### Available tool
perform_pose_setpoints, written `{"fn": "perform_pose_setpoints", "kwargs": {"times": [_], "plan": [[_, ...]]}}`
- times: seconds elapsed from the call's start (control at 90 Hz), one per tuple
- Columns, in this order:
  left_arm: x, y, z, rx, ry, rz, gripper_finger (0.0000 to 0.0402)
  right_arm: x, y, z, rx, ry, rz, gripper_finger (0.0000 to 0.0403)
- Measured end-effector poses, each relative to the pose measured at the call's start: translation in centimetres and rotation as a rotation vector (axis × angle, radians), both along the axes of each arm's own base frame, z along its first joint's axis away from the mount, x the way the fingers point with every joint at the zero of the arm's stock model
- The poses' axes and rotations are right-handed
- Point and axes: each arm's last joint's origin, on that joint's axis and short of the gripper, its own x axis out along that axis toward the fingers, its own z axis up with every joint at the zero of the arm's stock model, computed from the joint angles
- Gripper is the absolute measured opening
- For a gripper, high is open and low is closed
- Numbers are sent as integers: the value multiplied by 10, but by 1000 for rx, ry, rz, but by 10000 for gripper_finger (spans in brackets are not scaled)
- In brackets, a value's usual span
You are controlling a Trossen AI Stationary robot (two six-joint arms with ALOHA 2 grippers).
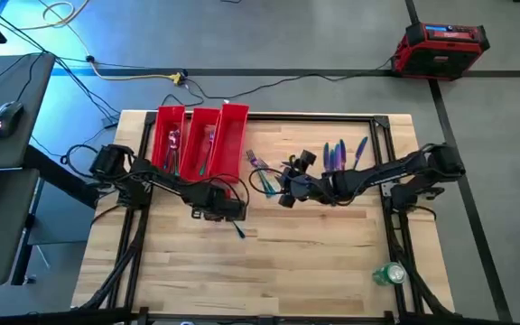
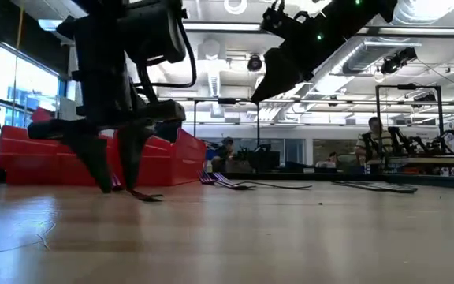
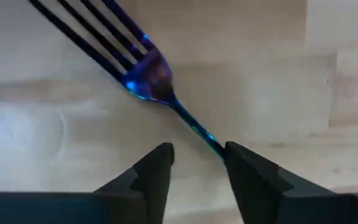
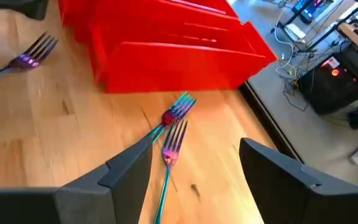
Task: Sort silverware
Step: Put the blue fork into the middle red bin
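Left gripper [image 3: 194, 163] low on worktop [image 1: 269, 271], fingers spread around fork [image 3: 143, 74] handle; right gripper [image 4: 194, 165] hovered at 3 o'clock, fingers spread

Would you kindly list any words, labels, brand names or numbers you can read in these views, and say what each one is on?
None can be read. The red case on the floor has a blue panel, too small to read.
The red tray, the fork and the table show no lettering.

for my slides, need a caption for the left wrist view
Left gripper open over the wooden table, fingers either side of a blue fork's handle.
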Motion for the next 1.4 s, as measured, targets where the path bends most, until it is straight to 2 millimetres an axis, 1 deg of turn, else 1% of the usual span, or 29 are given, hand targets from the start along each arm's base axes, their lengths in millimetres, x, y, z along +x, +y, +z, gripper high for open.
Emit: {"fn": "perform_pose_setpoints", "kwargs": {"times": [0.1,0.2,0.267,0.322,0.4,0.467,0.578,0.667,0.778,0.967,1.156,1.267,1.4], "plan": [[-3,0,0,-11,43,-41,75,0,0,-1,1,6,-1,231],[-13,-7,0,-37,132,-75,45,0,0,-1,1,6,-1,231],[-18,-14,5,-50,183,-97,30,0,0,-1,3,5,-3,231],[-18,-19,12,-53,190,-106,22,0,0,-1,3,4,-3,231],[-22,-25,21,-52,254,-109,18,0,0,0,4,3,-3,231],[-19,-30,29,-56,240,-118,19,0,0,0,7,0,-5,231],[-23,-33,27,-37,273,-131,29,0,0,-1,11,1,-1,231],[-20,-34,28,-36,247,-135,41,0,0,-1,17,1,6,231],[-22,-33,25,-24,250,-132,58,0,0,-1,18,2,7,231],[-28,-34,23,-43,290,-106,81,0,0,-1,19,2,8,231],[-40,-42,29,-74,339,-55,115,0,0,-1,19,2,9,231],[-52,-42,21,-67,339,-6,143,0,0,-1,19,2,9,231],[-66,-35,9,-89,243,65,177,0,0,-1,20,2,9,231]]}}
